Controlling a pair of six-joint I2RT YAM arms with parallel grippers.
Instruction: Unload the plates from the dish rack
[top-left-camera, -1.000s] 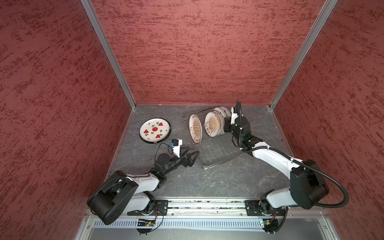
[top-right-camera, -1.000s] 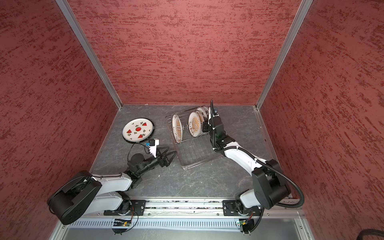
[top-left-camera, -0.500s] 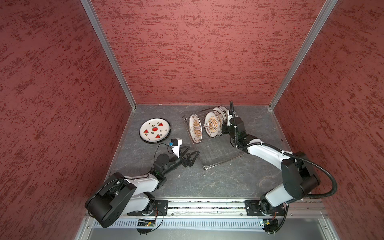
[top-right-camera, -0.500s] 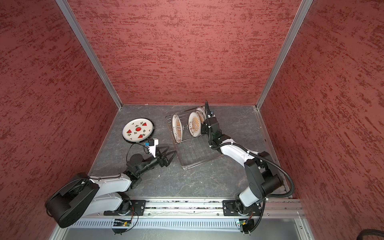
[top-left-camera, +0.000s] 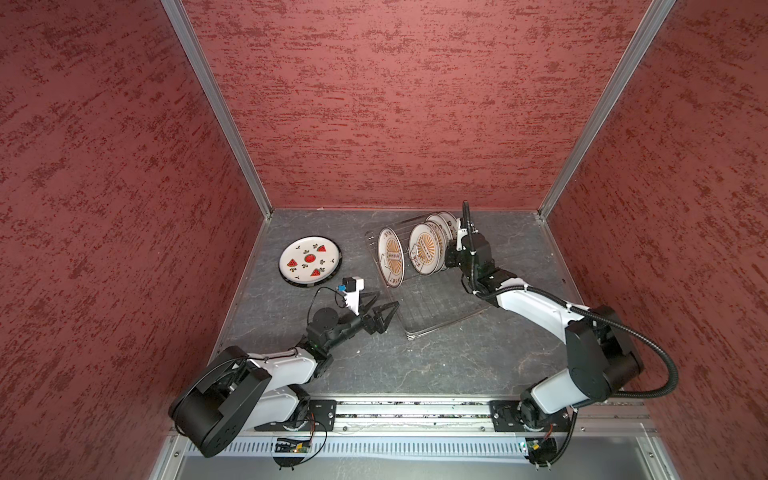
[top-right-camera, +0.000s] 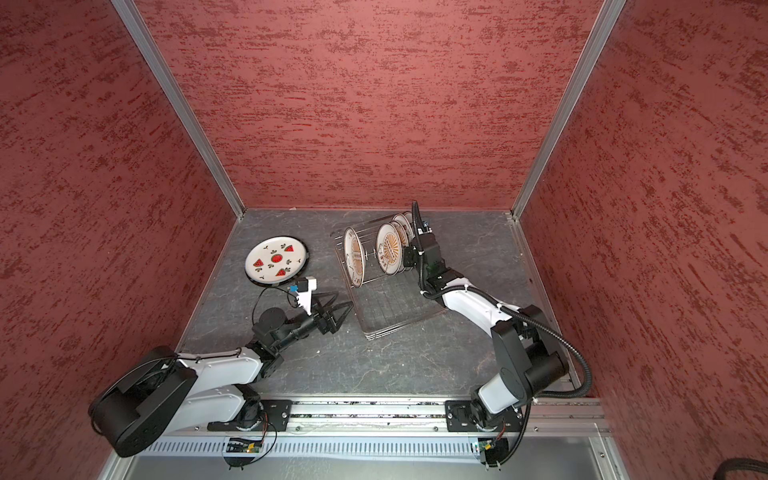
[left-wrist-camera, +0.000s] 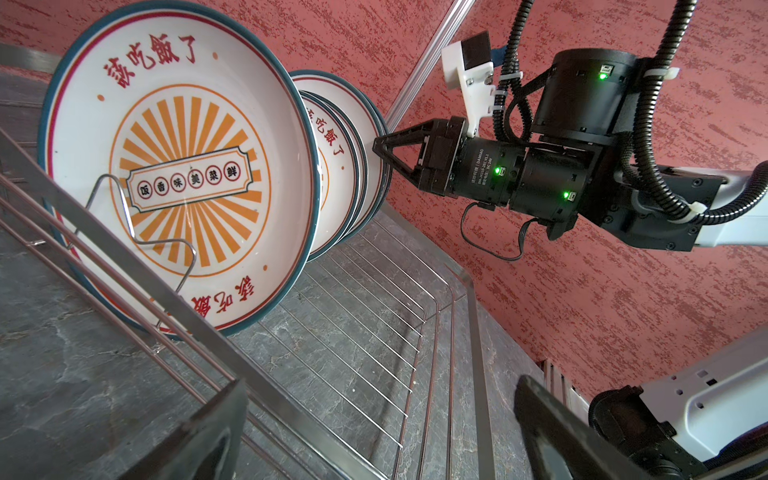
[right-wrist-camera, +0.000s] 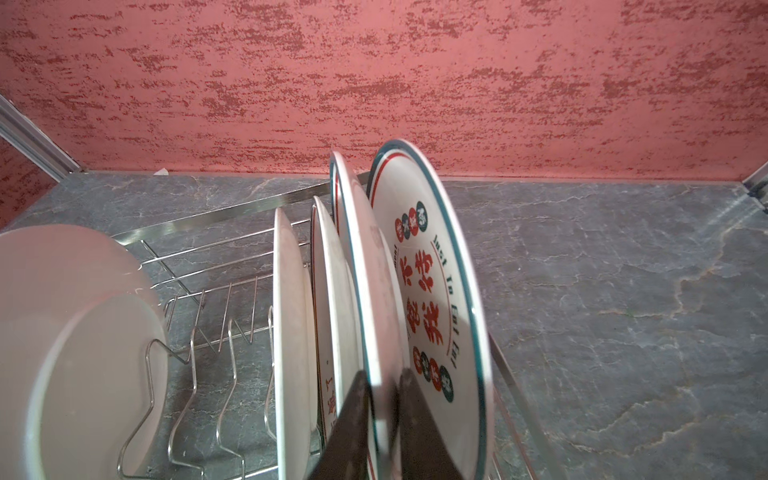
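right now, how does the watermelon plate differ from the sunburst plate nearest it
The watermelon plate lies flat on the table, outside the rack; the sunburst plate stands on edge in the rack. The watermelon plate shows red melon slices; the sunburst plate shows orange rays and red characters. Both are round and white.

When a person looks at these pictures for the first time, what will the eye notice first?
Orange sunburst plates stand on edge in the wire dish rack near the back wall, and the right fingers pinch the rim of a white plate in that row. Left of the rack, a watermelon plate lies flat on the grey table.
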